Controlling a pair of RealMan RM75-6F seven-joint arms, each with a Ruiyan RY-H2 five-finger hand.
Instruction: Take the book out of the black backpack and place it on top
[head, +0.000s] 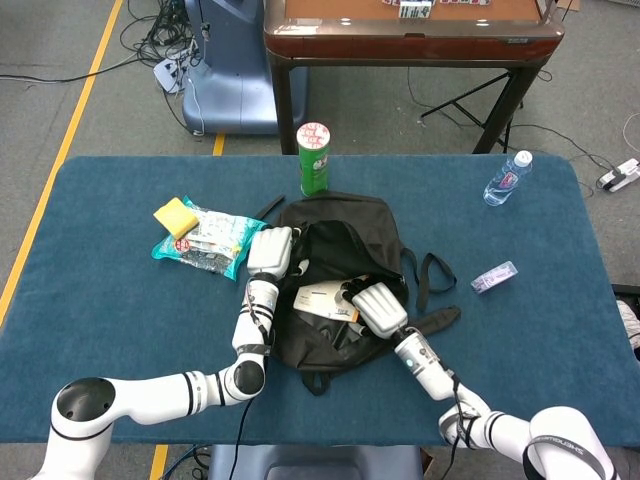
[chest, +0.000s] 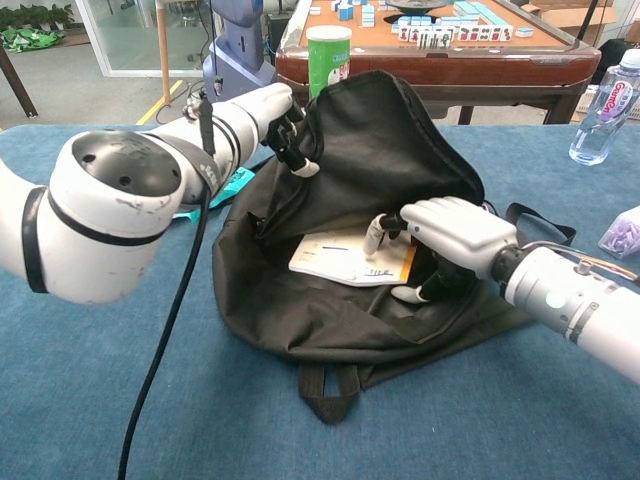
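Observation:
The black backpack (head: 345, 225) (chest: 390, 150) lies on the blue table with its mouth open toward me. A white book with an orange edge (head: 322, 298) (chest: 345, 258) shows inside the opening. My left hand (head: 271, 250) (chest: 284, 112) grips the bag's upper rim and holds the flap up. My right hand (head: 378, 308) (chest: 445, 228) is inside the mouth at the book's right edge. Its fingertips (chest: 374, 234) touch the top of the cover and its thumb sits below the edge. The fingers are spread and have not closed on the book.
A green can (head: 316, 160) (chest: 328, 55) stands just behind the bag. A snack bag (head: 205, 240) and yellow sponge (head: 176, 216) lie to the left. A water bottle (head: 507, 178) (chest: 610, 105) and small packet (head: 494, 277) are on the right. A brown table (head: 410, 40) stands beyond.

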